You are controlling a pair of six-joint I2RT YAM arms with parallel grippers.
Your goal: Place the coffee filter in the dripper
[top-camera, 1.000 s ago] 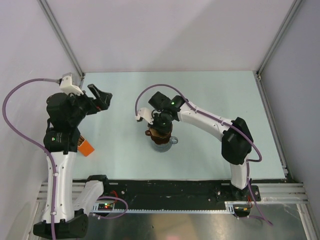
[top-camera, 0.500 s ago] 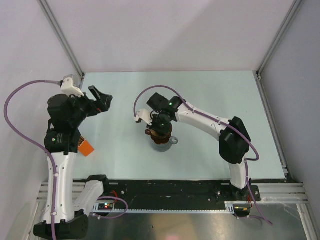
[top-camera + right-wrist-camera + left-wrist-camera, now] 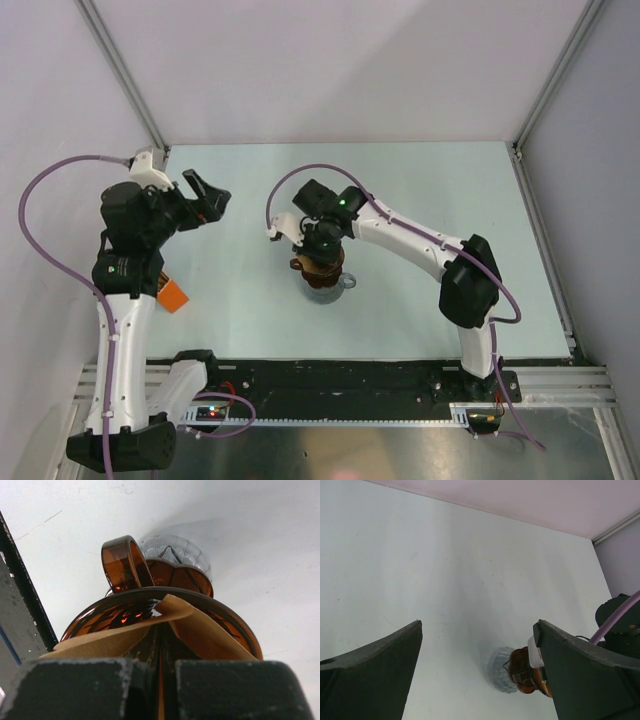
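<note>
left arm (image 3: 115,330): rises from its base at the near-left corner, elbow folded high by the left wall, wrist turned toward the middle of the worktop
left fingers (image 3: 375,672): spread wide with nothing between them, up in the air over the pale blue-green worktop (image 3: 430,200), aimed roughly at the dripper, well apart from it
small orange box (image 3: 172,296): on the worktop just beside the left arm, partly hidden by it
clear glass jug (image 3: 498,672): upright mid-worktop, carrying the dripper
dark reddish-brown translucent plastic cone dripper (image 3: 107,611): seated on the jug, round rim up, loop handle at the far side in the right wrist view
thin light-tan paper coffee filter (image 3: 200,632): inside the dripper, opened against its wall on both sides, near edge reaching the right fingers
right fingers (image 3: 75,690): pressed together, holding nothing, down inside the open coffee filter in the dripper
right arm (image 3: 410,238): base at near right, first link upright to the elbow, forearm stretched left across the worktop, wrist bent down over the dripper
</note>
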